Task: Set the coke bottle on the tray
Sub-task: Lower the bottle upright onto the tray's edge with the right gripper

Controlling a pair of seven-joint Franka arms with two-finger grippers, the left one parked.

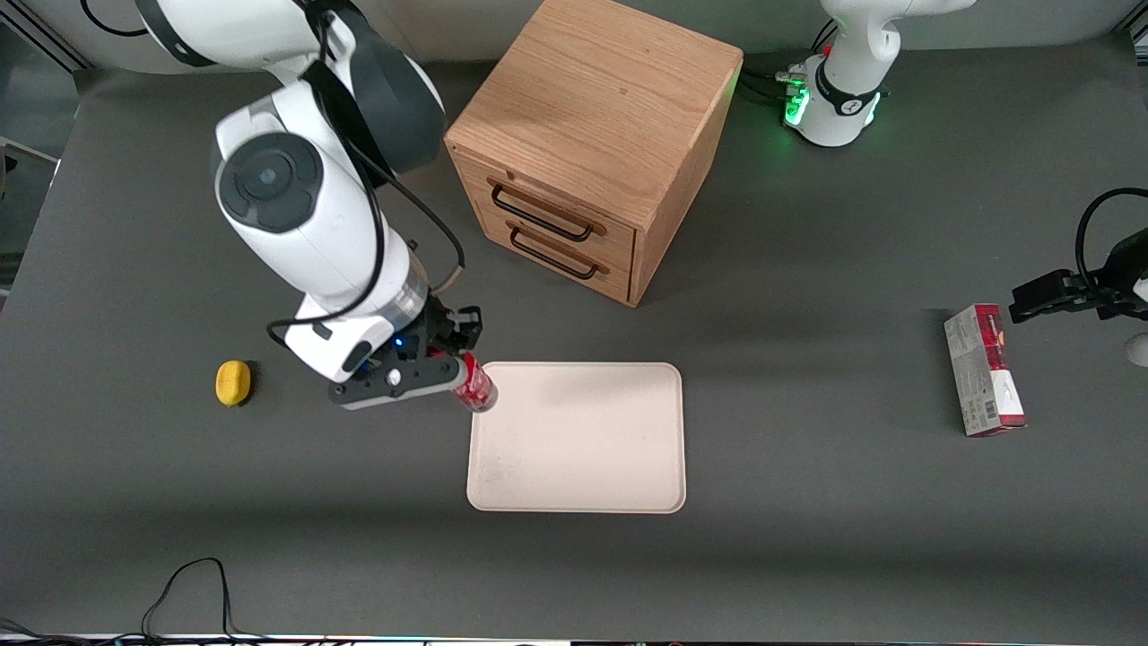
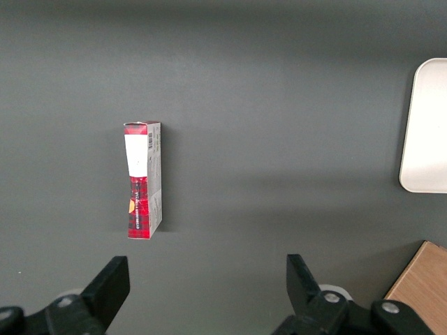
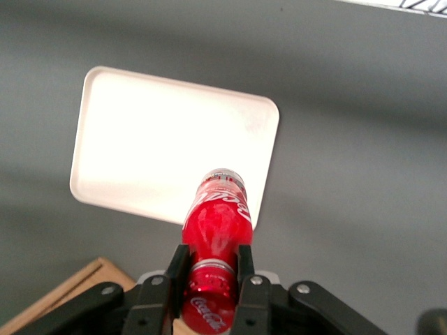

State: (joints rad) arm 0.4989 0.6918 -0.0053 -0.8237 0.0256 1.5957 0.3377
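My right gripper is shut on the neck of the coke bottle, a small red bottle with white script and a red cap. In the right wrist view the bottle hangs between the two black fingers, held off the table. It hovers above the corner of the cream tray that lies nearest the drawer cabinet and the working arm. The tray is flat, rectangular and bare.
A wooden drawer cabinet with two handles stands farther from the front camera than the tray. A yellow lemon-like object lies toward the working arm's end of the table. A red-and-grey carton lies toward the parked arm's end.
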